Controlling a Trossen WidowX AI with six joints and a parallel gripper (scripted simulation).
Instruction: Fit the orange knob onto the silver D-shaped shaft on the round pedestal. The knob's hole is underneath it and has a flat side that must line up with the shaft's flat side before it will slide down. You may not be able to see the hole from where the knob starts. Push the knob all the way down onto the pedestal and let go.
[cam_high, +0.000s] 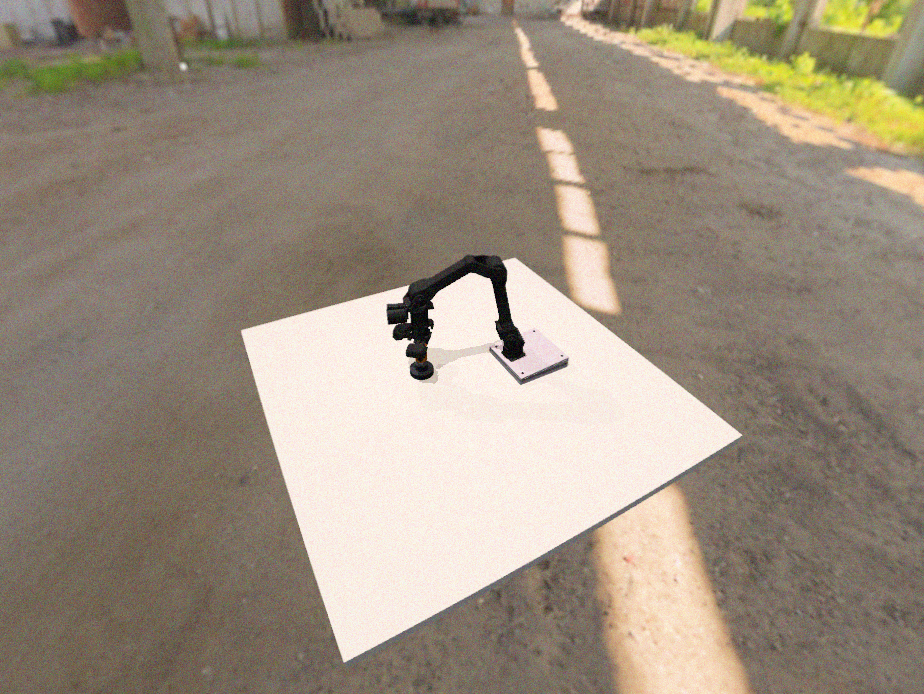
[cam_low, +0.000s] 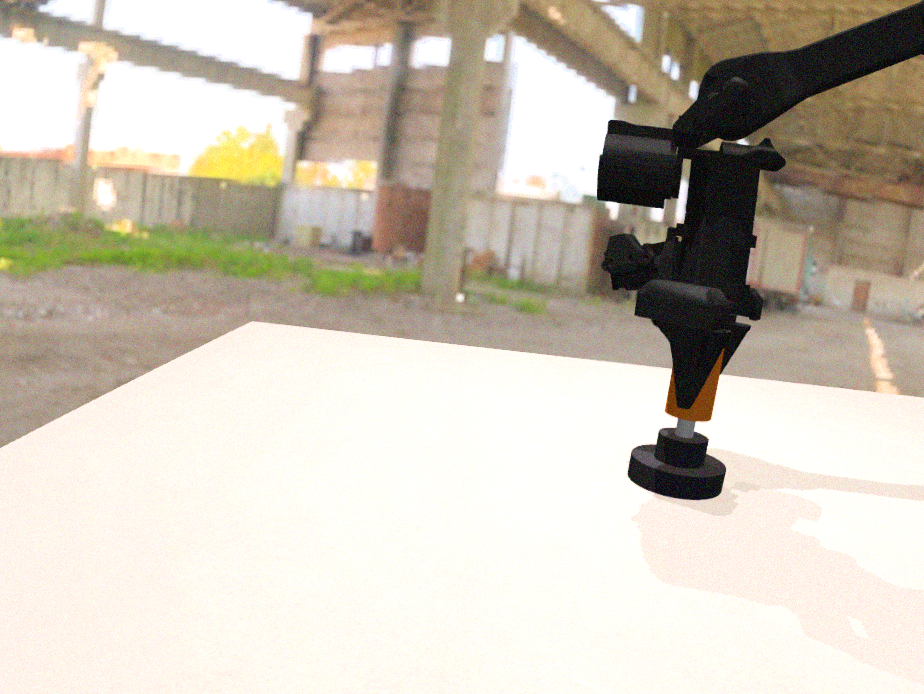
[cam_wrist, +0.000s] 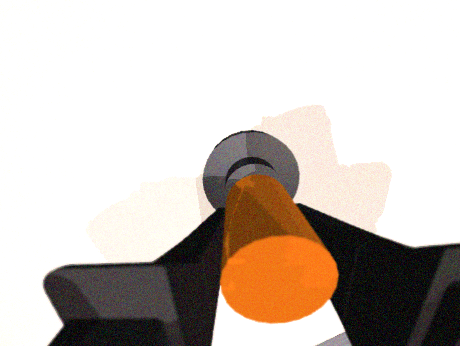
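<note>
My gripper (cam_low: 696, 388) (cam_high: 417, 354) (cam_wrist: 259, 212) is shut on the orange knob (cam_low: 705, 401) (cam_wrist: 272, 240), which stands upright. The knob sits directly over the round dark pedestal (cam_low: 676, 472) (cam_high: 423, 371) (cam_wrist: 277, 155). A short piece of the silver shaft (cam_low: 684, 428) shows between the knob's lower edge and the pedestal's raised hub, so the knob's underside is a little above the hub. In the wrist view the knob hides the shaft. The knob's hole is hidden.
The pedestal stands on a large white board (cam_high: 448, 485) (cam_low: 298, 522) on rough ground. The arm's base sits on a pale square plate (cam_high: 541, 351) to the right of the pedestal.
</note>
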